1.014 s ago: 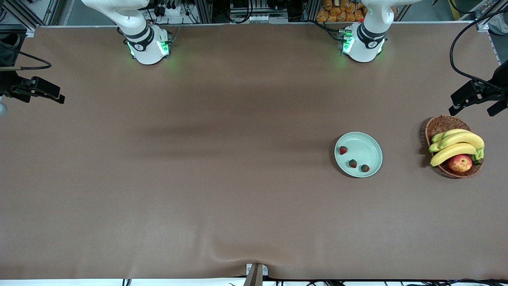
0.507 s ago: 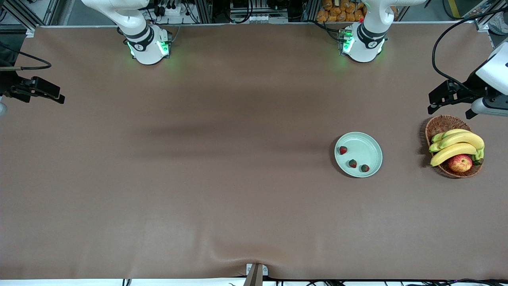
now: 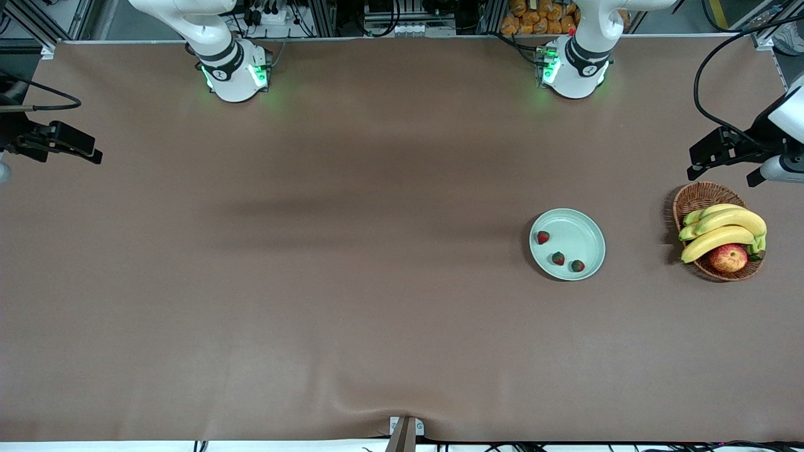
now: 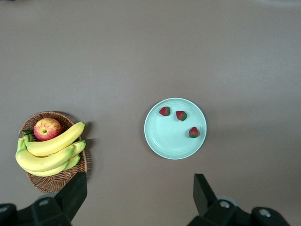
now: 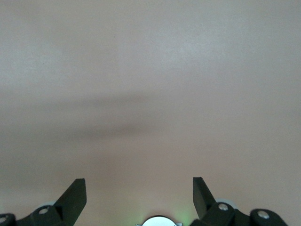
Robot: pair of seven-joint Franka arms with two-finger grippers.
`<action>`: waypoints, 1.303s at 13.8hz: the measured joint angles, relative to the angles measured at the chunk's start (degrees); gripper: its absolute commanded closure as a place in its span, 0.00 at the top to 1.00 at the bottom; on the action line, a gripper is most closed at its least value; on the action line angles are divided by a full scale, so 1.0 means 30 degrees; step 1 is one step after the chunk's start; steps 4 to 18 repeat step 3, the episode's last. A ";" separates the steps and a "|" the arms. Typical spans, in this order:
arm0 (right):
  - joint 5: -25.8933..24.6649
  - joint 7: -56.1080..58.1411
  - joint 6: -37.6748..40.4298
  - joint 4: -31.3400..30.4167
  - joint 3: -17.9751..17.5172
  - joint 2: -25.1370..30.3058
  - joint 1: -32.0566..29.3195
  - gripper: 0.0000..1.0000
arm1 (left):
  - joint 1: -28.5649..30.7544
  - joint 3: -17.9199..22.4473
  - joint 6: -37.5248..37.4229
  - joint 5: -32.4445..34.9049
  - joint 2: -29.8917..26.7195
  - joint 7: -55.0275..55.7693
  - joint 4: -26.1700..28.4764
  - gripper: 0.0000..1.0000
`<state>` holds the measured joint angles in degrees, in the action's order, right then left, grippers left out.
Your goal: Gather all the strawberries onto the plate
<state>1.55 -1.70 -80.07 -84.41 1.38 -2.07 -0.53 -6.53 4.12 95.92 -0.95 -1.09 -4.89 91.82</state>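
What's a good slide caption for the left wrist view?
Three strawberries on the mint-green plate, wicker basket of bananas and an apple beside it, open left pincer overhead.

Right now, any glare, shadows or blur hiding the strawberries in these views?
Front view: even light, soft shadow bands across the table, three strawberries sharp on the plate. Left wrist view: strawberries clear, no glare. Right wrist view: bare cloth with faint shadow streaks, a white robot base at the bottom edge.

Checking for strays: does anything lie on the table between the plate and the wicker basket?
Nothing: bare brown tabletop separates the plate from the wicker basket, in front and left wrist views.
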 measured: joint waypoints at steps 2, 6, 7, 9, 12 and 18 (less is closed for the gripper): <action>-0.0008 -0.0002 0.0000 0.0000 0.0001 0.0000 -0.0003 1.00 | -0.0012 0.0001 -0.0027 0.0003 0.0001 0.0000 0.0000 1.00; -0.0012 -0.0005 0.0000 0.0000 0.0006 0.0000 -0.0010 1.00 | 0.0000 0.0007 -0.0045 0.0020 0.0003 0.0000 0.0000 1.00; -0.0012 -0.0005 0.0000 0.0000 0.0006 0.0000 -0.0010 1.00 | 0.0000 0.0007 -0.0045 0.0020 0.0003 0.0000 0.0000 1.00; -0.0012 -0.0005 0.0000 0.0000 0.0006 0.0000 -0.0010 1.00 | 0.0000 0.0007 -0.0045 0.0020 0.0003 0.0000 0.0000 1.00; -0.0012 -0.0005 0.0000 0.0000 0.0006 0.0000 -0.0010 1.00 | 0.0000 0.0007 -0.0045 0.0020 0.0003 0.0000 0.0000 1.00; -0.0012 -0.0005 0.0000 0.0000 0.0006 0.0000 -0.0010 1.00 | 0.0000 0.0007 -0.0045 0.0020 0.0003 0.0000 0.0000 1.00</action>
